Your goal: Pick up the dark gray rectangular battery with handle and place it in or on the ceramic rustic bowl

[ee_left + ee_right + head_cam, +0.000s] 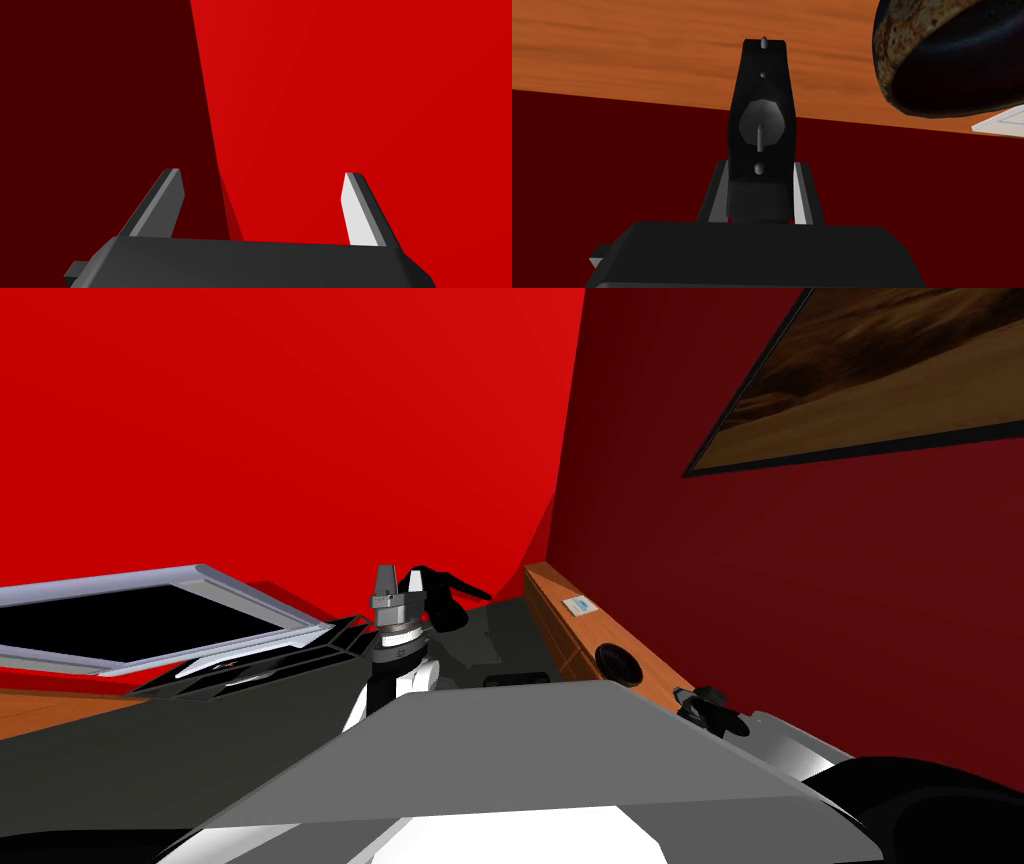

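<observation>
- Two fingers of our right gripper (762, 167) clamp the dark battery (761, 100), which juts past their tips.
- Speckled bowl (952, 55) seemingly near it.
- Left gripper (262, 172) gapes wide.

A room of a home: red walls (300, 418), a framed landscape picture (860, 378), a long wooden shelf (548, 618).

The left gripper (262, 175) is a charcoal box with bevelled corners carrying two thin blade-like fingers (357, 212), pale grey on their flat faces and darker along the edges. The right gripper (762, 162) has the same dark box and pale blades, with a small light grey tab (597, 261) at one corner. The white left forearm (405, 676) ends in a stepped grey collar (392, 626), and the pale grey right forearm (795, 743) runs into a rounded black joint (930, 798).
</observation>
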Robot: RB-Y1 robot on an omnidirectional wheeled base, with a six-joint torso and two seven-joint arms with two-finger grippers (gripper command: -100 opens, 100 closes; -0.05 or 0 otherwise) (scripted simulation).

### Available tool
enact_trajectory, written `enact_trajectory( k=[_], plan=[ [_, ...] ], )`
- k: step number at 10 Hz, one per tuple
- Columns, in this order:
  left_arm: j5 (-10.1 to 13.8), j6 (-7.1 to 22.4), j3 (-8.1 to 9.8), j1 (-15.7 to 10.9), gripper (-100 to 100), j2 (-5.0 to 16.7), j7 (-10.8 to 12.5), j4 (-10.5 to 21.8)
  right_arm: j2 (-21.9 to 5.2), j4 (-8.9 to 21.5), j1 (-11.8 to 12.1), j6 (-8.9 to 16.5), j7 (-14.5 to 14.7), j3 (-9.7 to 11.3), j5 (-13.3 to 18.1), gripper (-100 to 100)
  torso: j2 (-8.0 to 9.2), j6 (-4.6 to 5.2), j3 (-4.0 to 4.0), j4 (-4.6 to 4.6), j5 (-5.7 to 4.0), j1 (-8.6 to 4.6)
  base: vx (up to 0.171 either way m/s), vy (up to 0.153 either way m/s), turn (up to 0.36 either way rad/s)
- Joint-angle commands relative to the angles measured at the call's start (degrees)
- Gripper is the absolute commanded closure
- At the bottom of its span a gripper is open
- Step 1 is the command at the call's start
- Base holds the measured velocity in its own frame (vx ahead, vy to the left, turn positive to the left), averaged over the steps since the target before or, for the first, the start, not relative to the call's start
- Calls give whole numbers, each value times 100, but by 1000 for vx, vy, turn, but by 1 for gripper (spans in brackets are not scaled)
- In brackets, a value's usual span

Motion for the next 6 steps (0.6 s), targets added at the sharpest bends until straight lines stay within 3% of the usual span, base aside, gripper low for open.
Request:
enact_trajectory(
  k=[1,6],
  plan=[
    [0,0,0,0,0,0,0,0,-130,-239,86,127,-81,-46,-22,100,0,0,0,0,0,0,56,21,-44],
    [0,0,0,1,0,0,0,0,-479,-929,293,450,-317,-10,-308,100,-22,7,-13,-5,-9,-22,81,-11,-41]
  ],
)
